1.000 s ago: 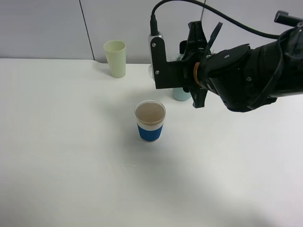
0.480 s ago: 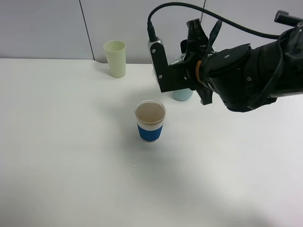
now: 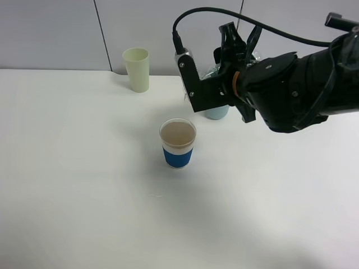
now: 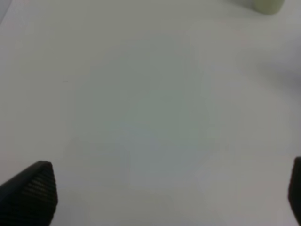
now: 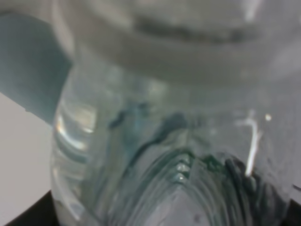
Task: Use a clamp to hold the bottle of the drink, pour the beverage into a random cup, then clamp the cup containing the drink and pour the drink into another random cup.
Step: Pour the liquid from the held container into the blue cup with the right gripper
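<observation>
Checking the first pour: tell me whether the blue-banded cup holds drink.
It does: the blue-banded cup stands upright with brown liquid up near its rim.

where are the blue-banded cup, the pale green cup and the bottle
blue-banded cup (image 3: pixel 178 157) exterior high view, on its blue band
pale green cup (image 3: pixel 137 72) exterior high view, mid side wall
bottle (image 5: pixel 155 141) right wrist view, clear ribbed body

Even bright light; wrist views blurred (soft shadows).
</observation>
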